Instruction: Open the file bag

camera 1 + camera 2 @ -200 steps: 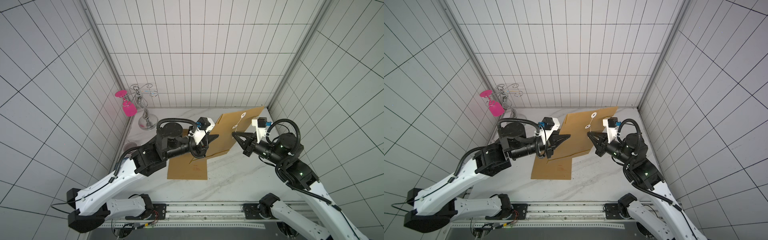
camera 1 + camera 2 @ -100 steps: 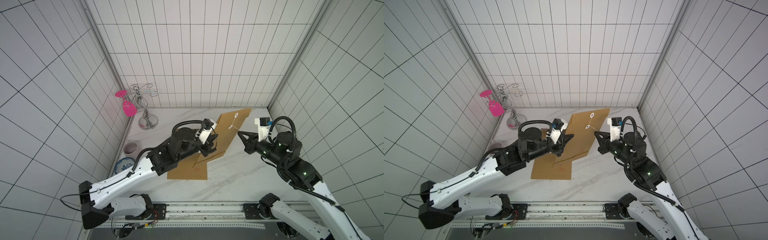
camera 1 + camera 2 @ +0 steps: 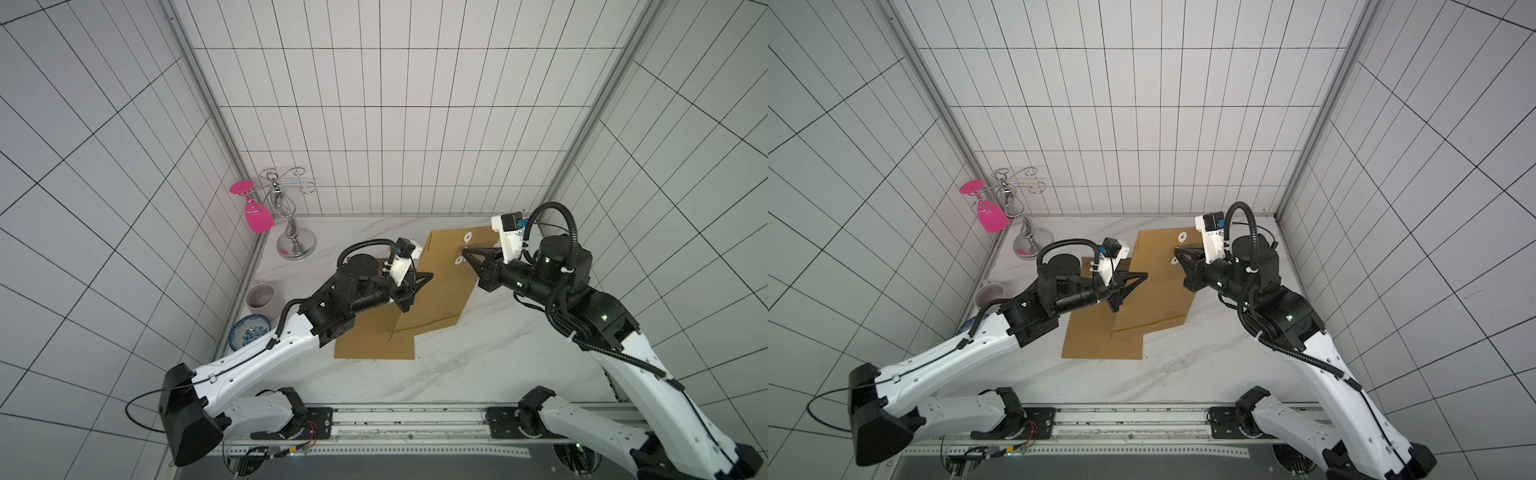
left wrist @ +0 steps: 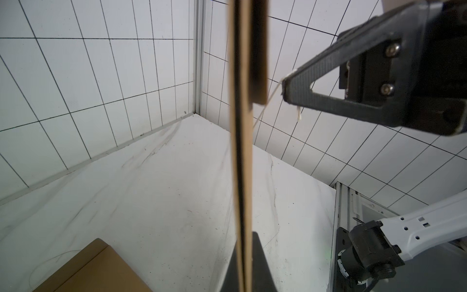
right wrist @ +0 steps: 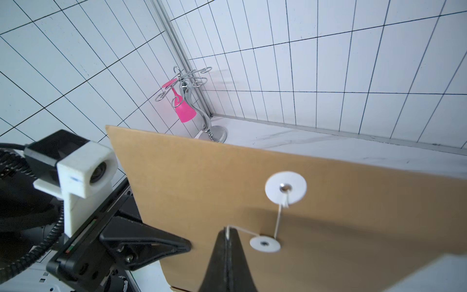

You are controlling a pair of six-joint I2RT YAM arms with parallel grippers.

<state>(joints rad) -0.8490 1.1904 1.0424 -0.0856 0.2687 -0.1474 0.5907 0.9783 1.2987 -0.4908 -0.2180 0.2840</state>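
Right wrist, jaws pinching string (image 5: pixel 278 218), file bag (image 5: pixel 202 192)

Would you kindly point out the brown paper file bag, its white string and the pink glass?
brown paper file bag (image 5: pixel 202 182): right wrist view, front face.
white string (image 5: pixel 278 220): right wrist view, between discs.
pink glass (image 3: pixel 258 220): a top view, bowl.

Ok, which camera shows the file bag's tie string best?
Right wrist: the string shows clearly, from the upper disc via the lower disc to the shut right tool. Left wrist catches only a thin stretch beside the file bag edge. In both top views it is too small to follow.
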